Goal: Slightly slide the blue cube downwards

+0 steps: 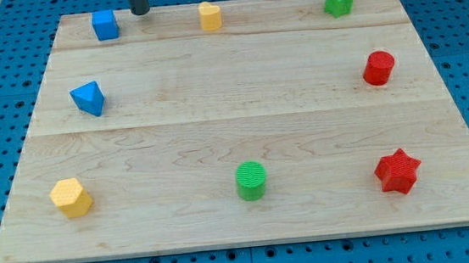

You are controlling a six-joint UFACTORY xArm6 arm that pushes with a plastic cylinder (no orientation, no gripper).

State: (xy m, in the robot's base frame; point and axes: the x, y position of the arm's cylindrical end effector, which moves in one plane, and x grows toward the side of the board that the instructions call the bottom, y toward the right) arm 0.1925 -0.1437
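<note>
The blue cube (105,25) sits near the top left corner of the wooden board (241,105). My tip (139,12) is at the view's top edge, just to the right of the blue cube and a little above its middle, with a small gap between them. The rod runs out of the view's top.
A blue triangular block (89,99) lies at the left. A yellow block (210,16) and a green star (339,0) are along the top. A red cylinder (378,68) is at the right. A yellow hexagon (71,198), green cylinder (252,181) and red star (397,172) are along the bottom.
</note>
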